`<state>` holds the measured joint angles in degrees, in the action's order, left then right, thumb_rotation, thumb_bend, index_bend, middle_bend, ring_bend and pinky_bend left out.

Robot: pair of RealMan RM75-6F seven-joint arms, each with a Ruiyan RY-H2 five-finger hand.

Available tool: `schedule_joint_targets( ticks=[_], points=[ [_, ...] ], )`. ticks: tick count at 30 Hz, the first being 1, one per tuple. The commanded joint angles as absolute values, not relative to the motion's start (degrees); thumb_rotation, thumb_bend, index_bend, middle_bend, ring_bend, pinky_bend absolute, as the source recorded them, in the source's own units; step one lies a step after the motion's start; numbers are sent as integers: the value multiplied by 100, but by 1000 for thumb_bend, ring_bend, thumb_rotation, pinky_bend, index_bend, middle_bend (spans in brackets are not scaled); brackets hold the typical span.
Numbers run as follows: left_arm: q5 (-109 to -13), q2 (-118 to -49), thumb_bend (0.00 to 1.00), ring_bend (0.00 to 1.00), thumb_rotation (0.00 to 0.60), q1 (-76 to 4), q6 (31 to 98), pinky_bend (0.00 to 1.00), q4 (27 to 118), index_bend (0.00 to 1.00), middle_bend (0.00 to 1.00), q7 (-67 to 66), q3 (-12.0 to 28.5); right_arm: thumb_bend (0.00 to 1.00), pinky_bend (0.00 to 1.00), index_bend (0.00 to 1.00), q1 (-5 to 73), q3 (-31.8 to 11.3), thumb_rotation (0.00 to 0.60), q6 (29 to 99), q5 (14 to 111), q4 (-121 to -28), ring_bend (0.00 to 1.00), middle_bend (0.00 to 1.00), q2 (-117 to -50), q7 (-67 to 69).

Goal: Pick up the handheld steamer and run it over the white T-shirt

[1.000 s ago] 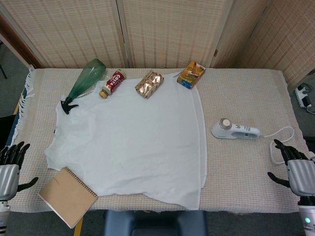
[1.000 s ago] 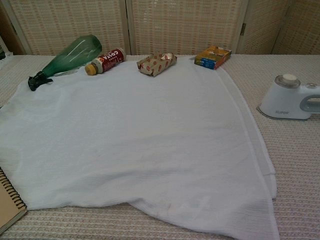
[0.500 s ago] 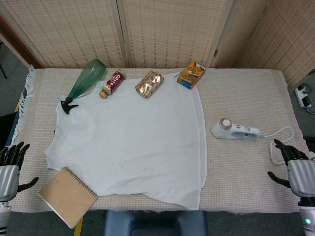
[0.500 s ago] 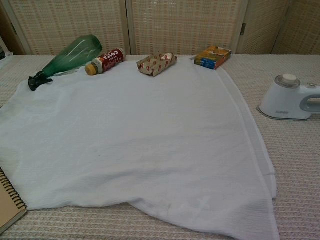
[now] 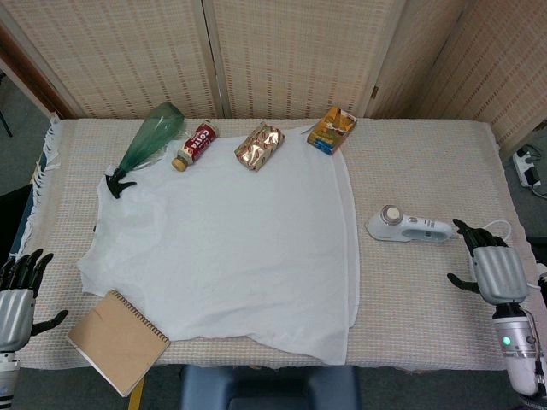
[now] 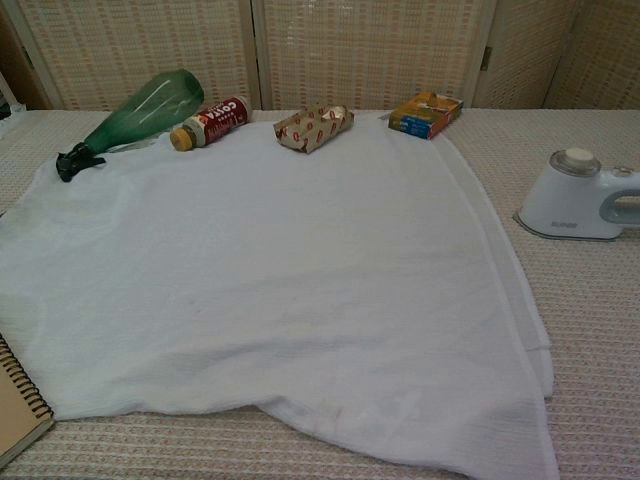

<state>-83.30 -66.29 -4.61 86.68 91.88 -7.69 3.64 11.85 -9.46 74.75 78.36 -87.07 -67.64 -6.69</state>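
Observation:
The white T-shirt (image 5: 231, 248) (image 6: 270, 280) lies spread flat over the middle of the table. To its right the white handheld steamer (image 5: 408, 225) (image 6: 582, 196) lies on the woven cloth, its cord (image 5: 489, 231) looping off to the right. My right hand (image 5: 489, 269) hovers open just right of the steamer's handle end, fingers apart and holding nothing. My left hand (image 5: 17, 290) hangs open off the table's front left corner, holding nothing. The chest view shows neither hand.
Along the back edge lie a green spray bottle (image 5: 145, 145), a red drink bottle (image 5: 196, 143), a foil snack pack (image 5: 261, 145) and an orange box (image 5: 332, 130). A brown spiral notebook (image 5: 118, 340) sits at the front left. A folding screen (image 5: 291, 51) stands behind the table.
My right hand has moved to the left, closer to the steamer's handle end. The left hand has not moved. Nothing on the table has shifted.

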Motion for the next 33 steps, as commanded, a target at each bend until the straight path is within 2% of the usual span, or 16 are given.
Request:
schedule_joint_targets(
  ticks=[1,5,10,15,20,28,33],
  points=[
    [-8314,-6623,152,92,600,-458,8650,66,9188,138,98,-780,358,0,345,118,1587,-1191,600,6885,7308,-8266,224,266,-7042,-830],
    [-8326,-6625,152,92,600,-475,8639,66,9213,139,98,-804,365,1,345,137,1925,-1349,600,6417,6930,-7831,244,302,-7272,-951],
    [-8361,-6637,152,92,600,-505,8637,66,9257,141,98,-856,378,1,345,249,2290,-1468,600,5958,6621,-7316,269,346,-7547,-1002],
    [-8361,-6644,152,92,600,-526,8608,66,9297,141,98,-913,378,3,345,291,2578,-1468,600,5454,6378,-6926,282,365,-7790,-973],
    [-8389,-6657,152,91,600,-542,8591,66,9326,141,98,-937,366,68,353,339,2870,-1460,600,4963,6146,-6485,310,406,-8061,-980],
    [-8363,-6650,152,91,600,-511,8617,66,9319,141,98,-939,357,216,374,412,3105,-1444,600,4675,6031,-5991,358,457,-8349,-868],
    [-8347,-6663,152,91,600,-503,8618,65,9299,142,98,-931,357,233,402,440,3120,-1386,600,4661,6082,-5885,391,486,-8424,-726]
  ],
)
